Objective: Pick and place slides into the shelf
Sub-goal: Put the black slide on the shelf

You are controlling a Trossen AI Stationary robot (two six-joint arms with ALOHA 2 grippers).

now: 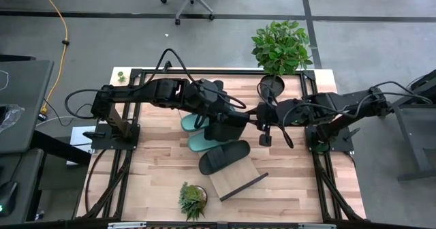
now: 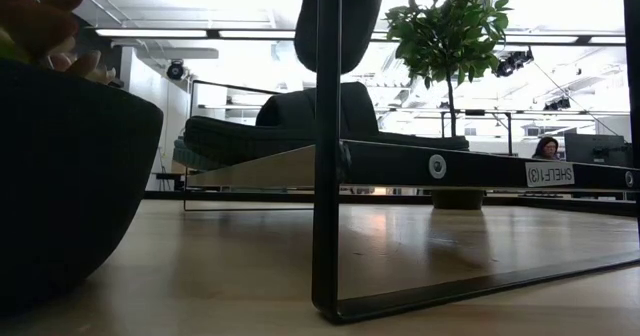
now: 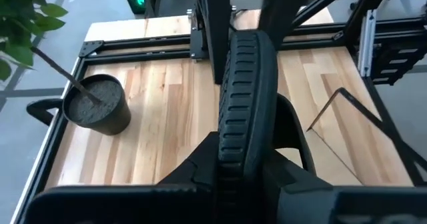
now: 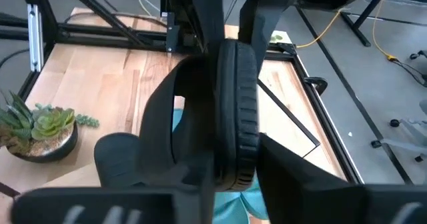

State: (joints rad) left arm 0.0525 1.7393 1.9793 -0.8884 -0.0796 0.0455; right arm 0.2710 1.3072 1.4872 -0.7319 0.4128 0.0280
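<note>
Ribbed black rubber fills both wrist views: the held black slide [image 3: 247, 97], turned on its edge, sits squeezed between the fingers of my left gripper [image 3: 243, 181] and also my right gripper [image 4: 233, 171], both clamped onto it from opposite ends. It hangs above the middle of the tabletop, long axis running between the left and right edges (which end is the toe, I cannot tell). Its sole rim is grooved, its strap a wide smooth arch. A second black slide [image 1: 223, 156] lies slantwise on the pale-wood, wire-framed shelf [image 1: 238, 181] toward the near edge. The teal slides [image 1: 197, 132] lie side by side just beyond it.
</note>
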